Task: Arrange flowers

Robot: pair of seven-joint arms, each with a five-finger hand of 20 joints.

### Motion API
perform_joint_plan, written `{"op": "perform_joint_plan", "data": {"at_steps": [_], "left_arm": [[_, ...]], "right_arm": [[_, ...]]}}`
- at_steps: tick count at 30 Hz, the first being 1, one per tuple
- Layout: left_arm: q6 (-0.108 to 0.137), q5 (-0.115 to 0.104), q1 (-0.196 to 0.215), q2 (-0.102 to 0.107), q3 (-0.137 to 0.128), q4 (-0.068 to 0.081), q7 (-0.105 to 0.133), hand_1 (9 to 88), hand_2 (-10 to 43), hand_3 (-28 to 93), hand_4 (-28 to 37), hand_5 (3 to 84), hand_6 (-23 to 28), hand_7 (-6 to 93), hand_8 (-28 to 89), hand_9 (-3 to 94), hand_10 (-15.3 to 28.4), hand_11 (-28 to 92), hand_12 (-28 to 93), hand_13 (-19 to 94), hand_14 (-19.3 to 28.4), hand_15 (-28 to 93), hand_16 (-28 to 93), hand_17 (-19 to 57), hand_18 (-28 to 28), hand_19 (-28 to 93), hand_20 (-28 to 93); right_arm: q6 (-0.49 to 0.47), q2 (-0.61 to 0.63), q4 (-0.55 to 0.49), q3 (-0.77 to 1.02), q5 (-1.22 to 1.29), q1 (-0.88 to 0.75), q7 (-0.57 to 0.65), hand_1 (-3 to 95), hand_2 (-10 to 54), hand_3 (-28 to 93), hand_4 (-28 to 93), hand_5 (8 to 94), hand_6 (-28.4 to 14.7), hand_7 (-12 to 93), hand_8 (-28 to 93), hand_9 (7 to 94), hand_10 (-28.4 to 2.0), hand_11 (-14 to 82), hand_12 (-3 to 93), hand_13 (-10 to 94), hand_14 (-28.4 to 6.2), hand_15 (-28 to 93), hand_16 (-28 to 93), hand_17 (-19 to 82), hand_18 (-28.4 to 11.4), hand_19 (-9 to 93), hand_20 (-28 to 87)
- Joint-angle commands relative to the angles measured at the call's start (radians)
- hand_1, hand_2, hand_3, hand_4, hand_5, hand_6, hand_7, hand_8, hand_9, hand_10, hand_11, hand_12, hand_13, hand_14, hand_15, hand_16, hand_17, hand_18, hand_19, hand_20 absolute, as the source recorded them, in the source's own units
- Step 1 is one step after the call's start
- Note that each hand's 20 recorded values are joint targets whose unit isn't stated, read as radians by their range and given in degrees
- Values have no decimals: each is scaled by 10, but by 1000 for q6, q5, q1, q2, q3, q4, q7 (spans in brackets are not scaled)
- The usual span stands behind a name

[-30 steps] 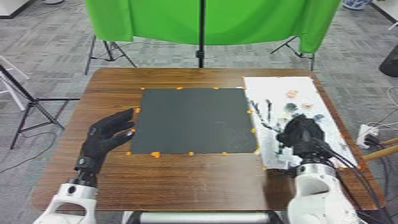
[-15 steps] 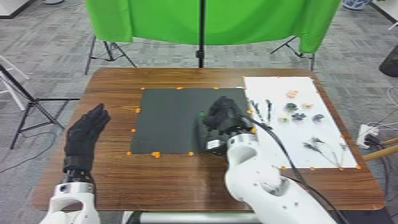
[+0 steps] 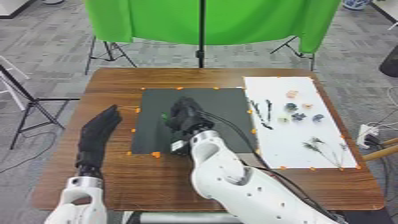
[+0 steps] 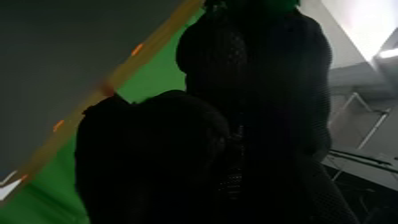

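Right robot hand [image 3: 185, 118] farther left

Wears black, finely meshed gloves [image 4: 293, 100] on smooth, rounded white arms [image 3: 213, 172]. Has small dark spots and black cables [image 3: 311, 200] along the right one.

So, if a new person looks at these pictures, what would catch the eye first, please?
Probably the bright green cloth, hanging beyond the table's far edge. Next, likely the dark mat in the table's middle, with the black right hand over it. Then the white sheet on the table's right side, with small flowers lying on it.
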Motion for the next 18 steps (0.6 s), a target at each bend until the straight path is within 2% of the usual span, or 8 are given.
{"op": "perform_joint_plan", "data": {"at_steps": [1,5,11,12,13,14,16,18], "left_arm": [[-33,6,-31,5,22,18,-24,190,107,664,-283,433,63,56,-52,375,133,134,103,276,164,214,2,69,136,111,219],[-34,6,-33,2,23,19,-24,192,88,664,-283,432,66,56,-51,373,133,135,105,273,165,213,1,67,137,111,218],[-38,5,-27,4,20,16,-34,193,74,669,-283,431,67,55,-50,371,132,136,107,273,165,211,1,65,137,112,218],[-41,6,-29,4,21,17,-36,193,72,669,-283,431,67,55,-50,371,131,137,107,273,165,211,2,65,137,111,218],[-40,9,-28,0,21,16,-35,193,70,670,-283,431,68,55,-50,370,131,137,108,272,165,212,2,64,137,111,217],[-39,11,-22,-5,19,14,-32,194,68,671,-283,430,68,54,-50,370,131,137,108,272,165,212,3,64,137,110,217],[-34,12,-8,-13,13,8,-26,197,64,670,-283,430,69,54,-50,369,131,137,108,271,165,212,3,63,137,110,217],[-11,15,35,-43,-4,-12,-11,199,60,670,-283,430,70,53,-49,369,131,137,109,271,166,212,3,63,137,109,217]], "right_arm": [[5,-15,56,-29,30,20,27,872,-95,-283,439,795,-38,296,215,894,-123,322,351,937,-16,550,262,757,-22,866,390],[1,-17,75,-33,27,21,19,841,-95,-283,382,793,-46,263,216,876,-139,364,263,937,-22,532,266,755,-20,850,390],[2,-13,78,-40,40,25,16,756,-95,-281,438,786,-48,260,133,871,-142,363,248,937,-27,520,271,754,-21,842,396],[4,-13,77,-38,40,24,13,687,-95,-134,396,788,-48,260,96,872,-143,362,247,937,-27,513,269,753,-24,845,404],[1,-11,75,-37,38,24,5,610,-95,76,236,788,-48,266,51,872,-144,360,247,937,-27,514,270,754,-23,840,410],[-14,-10,71,-30,39,20,-5,466,-95,471,-95,788,-49,281,-39,871,-145,359,247,937,-28,516,272,755,-22,834,415],[-33,-4,61,-21,38,12,-20,418,-95,571,-199,788,-50,282,-65,871,-146,359,247,937,-28,515,273,755,-25,833,416],[-105,12,37,-3,26,-4,-57,397,-95,573,-201,788,-51,279,-66,870,-147,359,247,937,-31,512,276,752,-28,835,415]]}}
